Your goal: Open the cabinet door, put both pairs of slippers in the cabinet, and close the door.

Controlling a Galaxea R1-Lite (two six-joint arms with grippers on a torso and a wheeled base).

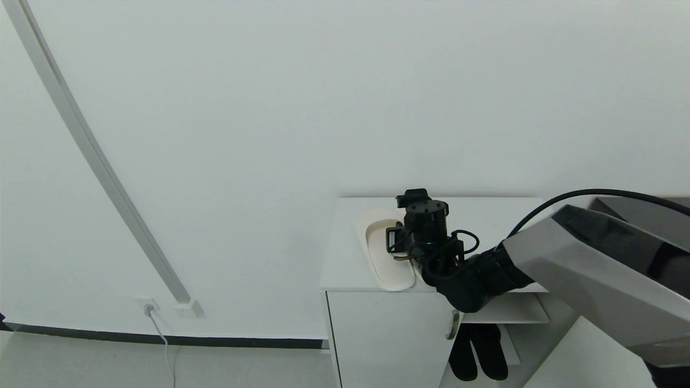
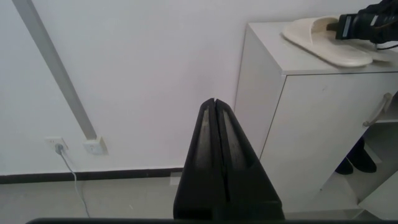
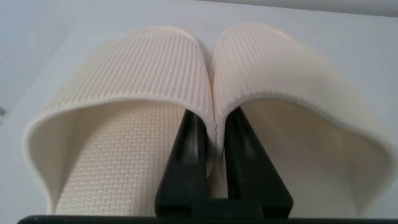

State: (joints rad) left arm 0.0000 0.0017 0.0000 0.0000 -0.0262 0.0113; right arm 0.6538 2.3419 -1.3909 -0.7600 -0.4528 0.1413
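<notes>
Filling most of the head view is the wall (image 1: 323, 108), with a pale strip (image 1: 97, 161) slanting down its left side to a socket (image 1: 146, 307) in the lower left of the frame, and a cable (image 1: 164, 345) hanging from that socket. Low and right of centre sits the white cabinet (image 1: 388, 334), and look at that, its right half is open! The door (image 1: 582, 355) is swung out in the bottom right corner, and a shelf (image 1: 506, 310) shows inside. The left panel is shut, its handle (image 1: 454, 325) at the inner edge.

Up on the cabinet's top, toward its left end, the cream slippers (image 1: 385, 258) lie side by side and touching, one heel poking over the front edge. Down in the open compartment, below the shelf, the black slippers (image 1: 480, 353) lie together, heels pointing out of the cabinet.

Now the right gripper (image 1: 396, 242): it's at the cream pair, and the right wrist view tells it well. One finger (image 3: 186, 149) is tucked under each strap, and the two meeting strap edges are pinched between them.

The left gripper (image 2: 215, 102) hangs well off to the cabinet's left, over the floor, its fingers pressed flat together, holding nothing.
</notes>
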